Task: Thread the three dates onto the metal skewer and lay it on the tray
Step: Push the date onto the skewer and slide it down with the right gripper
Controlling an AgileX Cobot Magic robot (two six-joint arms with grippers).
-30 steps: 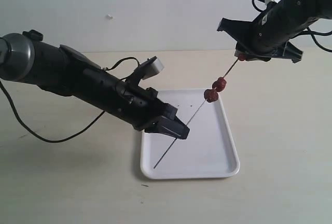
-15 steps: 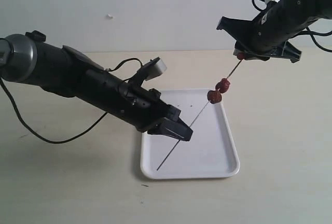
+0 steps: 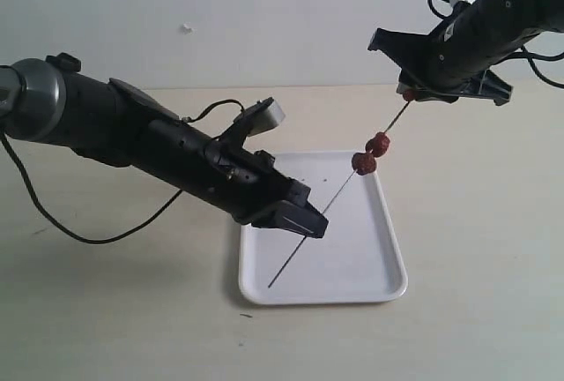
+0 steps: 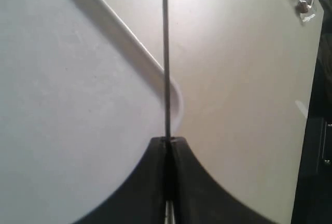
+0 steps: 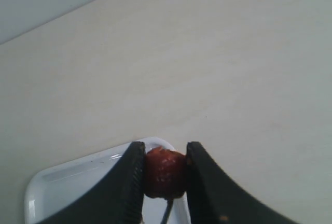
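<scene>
Over tray [image 3: 352, 257], left end effector [image 3: 315, 225] clamping skewer [image 3: 340, 190] edged rightward; right one [image 3: 413, 93] grips date [image 5: 165, 175].

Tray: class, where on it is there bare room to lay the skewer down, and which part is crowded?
The tray has a bare floor. Its right half, between the slanted skewer and the right rim, is open from above. The left half is crowded: the left gripper hangs over it, clamping the skewer, with two dates over the far edge.
</scene>
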